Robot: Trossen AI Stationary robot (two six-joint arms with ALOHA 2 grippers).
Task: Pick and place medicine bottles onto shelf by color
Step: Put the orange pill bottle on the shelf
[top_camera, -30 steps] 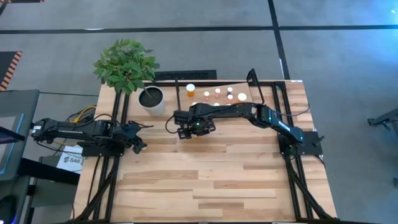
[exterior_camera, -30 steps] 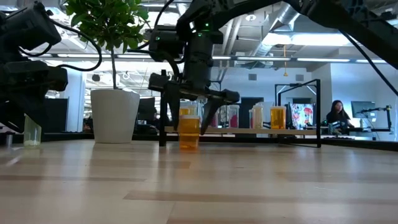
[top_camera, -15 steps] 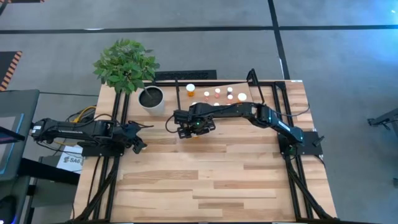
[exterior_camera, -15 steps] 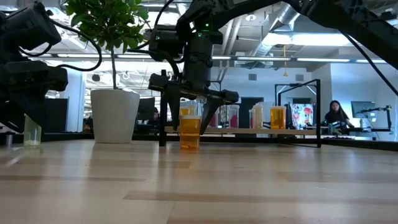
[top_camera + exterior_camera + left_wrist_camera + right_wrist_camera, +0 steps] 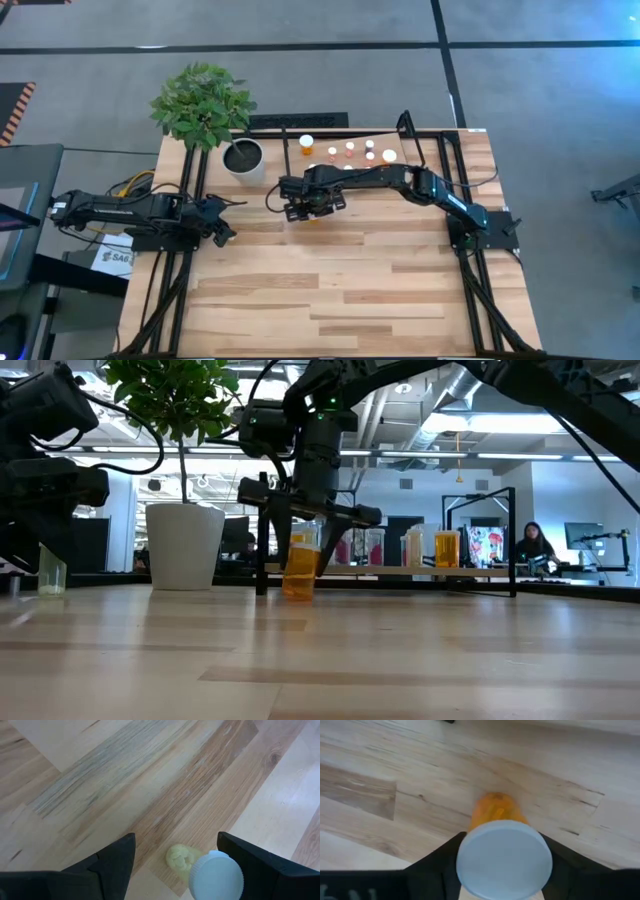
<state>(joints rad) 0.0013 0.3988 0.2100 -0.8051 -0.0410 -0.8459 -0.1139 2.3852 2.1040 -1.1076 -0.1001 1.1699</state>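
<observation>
Orange bottle (image 5: 301, 567) tilts on the tabletop (image 5: 320, 660), right gripper (image 5: 305, 532) fingers pinched on its white cap (image 5: 504, 858). Left gripper (image 5: 175, 855) waits at the tabletop's left edge, fingers wide over a pale bottle (image 5: 212, 875). Behind, the shelf (image 5: 400, 571) carries more bottles.

so the shelf (image 5: 352, 152) sits at the worktop's (image 5: 330, 290) back edge with bottles (image 5: 350, 152) on it, plant pot (image 5: 243, 158) to its left, one bottle (image 5: 301, 565) just in front.
</observation>
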